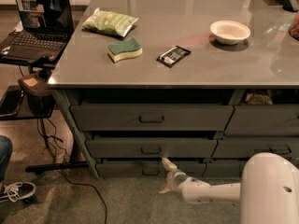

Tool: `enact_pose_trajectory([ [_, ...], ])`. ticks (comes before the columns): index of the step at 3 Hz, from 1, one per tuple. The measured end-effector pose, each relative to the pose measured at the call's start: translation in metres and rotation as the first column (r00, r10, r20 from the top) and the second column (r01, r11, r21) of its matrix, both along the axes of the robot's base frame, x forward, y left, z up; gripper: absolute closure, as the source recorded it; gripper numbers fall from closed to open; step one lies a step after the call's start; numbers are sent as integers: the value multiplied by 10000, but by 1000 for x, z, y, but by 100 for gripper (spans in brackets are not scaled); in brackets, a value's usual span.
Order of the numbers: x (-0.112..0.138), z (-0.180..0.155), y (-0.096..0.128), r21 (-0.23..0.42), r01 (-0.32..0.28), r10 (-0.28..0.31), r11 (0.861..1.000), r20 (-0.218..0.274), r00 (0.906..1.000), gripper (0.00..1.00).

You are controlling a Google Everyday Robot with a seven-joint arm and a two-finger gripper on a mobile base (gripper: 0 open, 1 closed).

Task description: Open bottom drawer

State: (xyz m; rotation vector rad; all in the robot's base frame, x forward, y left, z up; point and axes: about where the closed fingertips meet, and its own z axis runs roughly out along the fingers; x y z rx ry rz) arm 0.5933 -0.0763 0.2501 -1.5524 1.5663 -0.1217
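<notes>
Carpeted floor (135, 204) beneath a grey counter (187, 73). Lowest in the left stack, just above that carpet: bottom drawer (121, 170), slim, seemingly shut, small handle (150, 172) at centre. Directly above, middle drawer (117, 148); to the right, the neighbouring stack, partly hidden. Open carpet in front, a cable (96, 189) off to the left. Stretched in low from the right, white arm (210, 193), nearly level. Gripper (165, 176) just right of the handle, fingers (168, 164) spread wide, one up, one down, grasping nothing; contact with the front unclear.
</notes>
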Motion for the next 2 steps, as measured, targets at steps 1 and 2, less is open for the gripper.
enact_pose_trajectory([
  [1,14,-36,7,-187,56,-67,9998,-559,9984,0],
  [2,30,-112,13,-783,328,-484,9964,-2068,9772,0],
])
